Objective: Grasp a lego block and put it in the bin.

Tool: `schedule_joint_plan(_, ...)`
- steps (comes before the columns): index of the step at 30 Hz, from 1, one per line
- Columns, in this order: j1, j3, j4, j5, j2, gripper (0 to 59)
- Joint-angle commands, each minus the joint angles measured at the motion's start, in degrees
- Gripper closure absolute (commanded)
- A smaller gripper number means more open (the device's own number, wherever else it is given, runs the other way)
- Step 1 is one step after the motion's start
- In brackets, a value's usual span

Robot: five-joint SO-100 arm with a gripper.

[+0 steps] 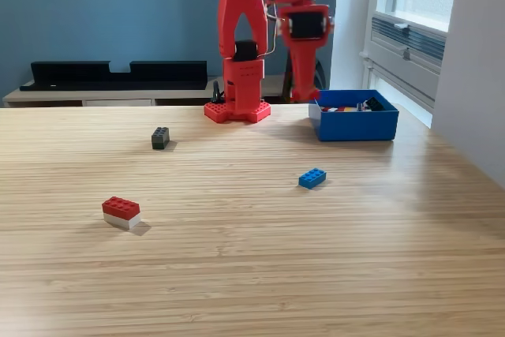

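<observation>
Three lego blocks lie on the wooden table: a dark grey one (160,138) at mid-left, a blue one (312,178) near the middle, and a red one stacked on a white one (121,212) at the front left. The blue bin (353,126) stands at the back right with a few small bricks inside. The red arm rises from its base (237,110) at the table's far edge. Its gripper (303,92) hangs pointing down just behind the bin's left corner. The jaws are nearly shut, most likely on something small, but I cannot make out what is between its fingers.
A low shelf with a long black object (118,75) runs behind the table on the exterior view's left. A window sill and a white wall (473,100) close off the right side, just past the bin.
</observation>
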State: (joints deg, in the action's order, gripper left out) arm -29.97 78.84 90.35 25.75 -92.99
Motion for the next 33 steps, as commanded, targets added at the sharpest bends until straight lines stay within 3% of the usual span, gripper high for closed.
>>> schedule_joint_plan(1,-15.56,-1.41,0.62,1.85,-4.75,58.6)
schedule_joint_plan(14,-36.56,-0.62,0.53,0.88,-4.66,58.6)
schedule_joint_plan(33,-42.98,0.7,0.62,-3.69,-4.57,58.6)
